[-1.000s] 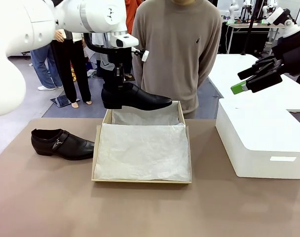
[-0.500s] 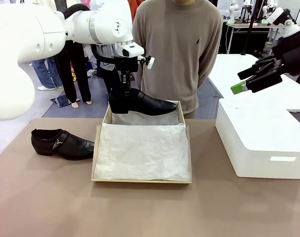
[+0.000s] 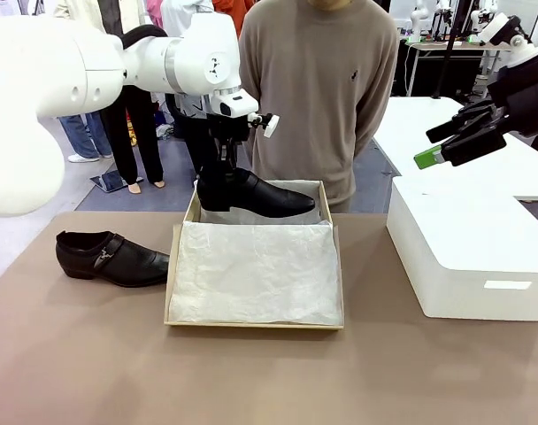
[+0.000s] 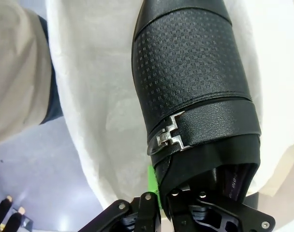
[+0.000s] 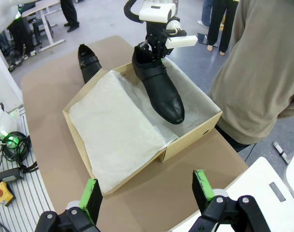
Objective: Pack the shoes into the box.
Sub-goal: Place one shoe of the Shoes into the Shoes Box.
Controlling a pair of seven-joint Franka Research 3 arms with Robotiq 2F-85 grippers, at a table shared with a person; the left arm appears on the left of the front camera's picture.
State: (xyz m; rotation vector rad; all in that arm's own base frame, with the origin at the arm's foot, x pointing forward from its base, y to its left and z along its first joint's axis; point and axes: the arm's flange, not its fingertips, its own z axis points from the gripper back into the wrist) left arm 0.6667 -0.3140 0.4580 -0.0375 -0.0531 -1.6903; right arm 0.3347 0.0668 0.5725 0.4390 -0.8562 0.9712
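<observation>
Big tan box dead centre, tissue spread flat. One shoe hangs over its twelve o'clock end, toe to three o'clock, heel collar pinched in the left gripper. My call: lower it level, heel clear of the wall, then release. The second shoe lies at nine o'clock. The right gripper hovers agape at two o'clock.

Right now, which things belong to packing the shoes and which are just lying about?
Job: held shoe, gripped at the heel end by the left hand over the cardboard box; second shoe on the table; tissue paper lining.
Lying about: white box; right hand, open, empty.
</observation>
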